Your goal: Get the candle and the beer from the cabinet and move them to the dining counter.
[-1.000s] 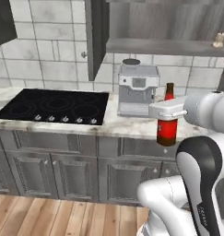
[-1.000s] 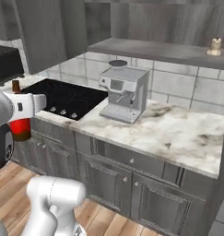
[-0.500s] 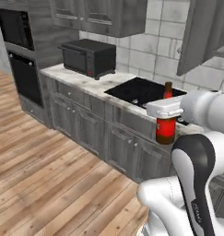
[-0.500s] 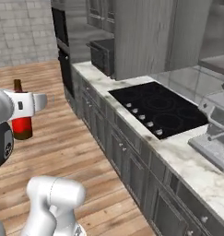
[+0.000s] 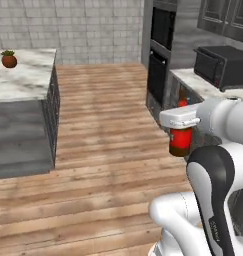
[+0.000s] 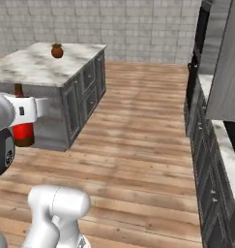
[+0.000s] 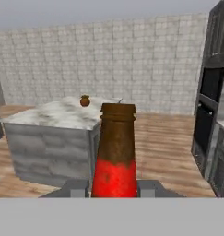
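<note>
Gripping beer (image 5: pixel 180 141) upright, pincer (image 5: pixel 180 120) shut

You are looking at the long island counter of white marble veined grey-brown (image 5: pixel 24 75), on dark grey drawer fronts. A small round brown pot with a green sprig (image 5: pixel 9 59) stands on its top near the far end. Warm wooden plank floor (image 5: pixel 103 145) runs beneath it.
</note>
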### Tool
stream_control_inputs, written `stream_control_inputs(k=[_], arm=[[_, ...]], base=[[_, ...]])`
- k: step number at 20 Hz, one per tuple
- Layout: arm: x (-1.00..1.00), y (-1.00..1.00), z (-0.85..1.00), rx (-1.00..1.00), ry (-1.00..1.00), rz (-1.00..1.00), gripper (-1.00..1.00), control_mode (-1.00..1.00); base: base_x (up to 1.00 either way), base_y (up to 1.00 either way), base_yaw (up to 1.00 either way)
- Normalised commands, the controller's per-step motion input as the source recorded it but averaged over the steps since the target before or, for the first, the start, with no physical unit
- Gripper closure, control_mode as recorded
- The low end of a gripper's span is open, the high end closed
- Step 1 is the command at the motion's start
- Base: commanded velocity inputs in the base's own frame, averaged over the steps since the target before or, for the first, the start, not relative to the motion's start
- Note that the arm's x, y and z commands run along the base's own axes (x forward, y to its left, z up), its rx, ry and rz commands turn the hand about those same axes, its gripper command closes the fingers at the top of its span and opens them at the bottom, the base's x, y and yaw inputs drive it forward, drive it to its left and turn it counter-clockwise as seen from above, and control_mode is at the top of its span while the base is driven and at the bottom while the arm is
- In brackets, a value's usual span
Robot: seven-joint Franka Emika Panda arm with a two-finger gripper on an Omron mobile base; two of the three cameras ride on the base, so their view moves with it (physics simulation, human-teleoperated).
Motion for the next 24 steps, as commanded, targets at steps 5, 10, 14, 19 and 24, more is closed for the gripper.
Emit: stream_control_inputs(k=[5,10,14,19,24], arm=[[0.0,0.0,0.0,0.0,0.0,0.0,1.0,1.0],[0.0,0.0,0.0,0.0,0.0,0.0,1.0,1.0],[0.0,0.0,0.0,0.0,0.0,0.0,1.0,1.0],[0.0,0.0,0.0,0.0,0.0,0.0,1.0,1.0],[0.0,0.0,0.0,0.0,0.0,0.0,1.0,1.0]], base=[[0.11,0.0,0.95],[0.17,0.0,0.83],[0.21,0.0,0.75],[0.6,-0.15,0.59],[0.96,-0.48,0.35]])
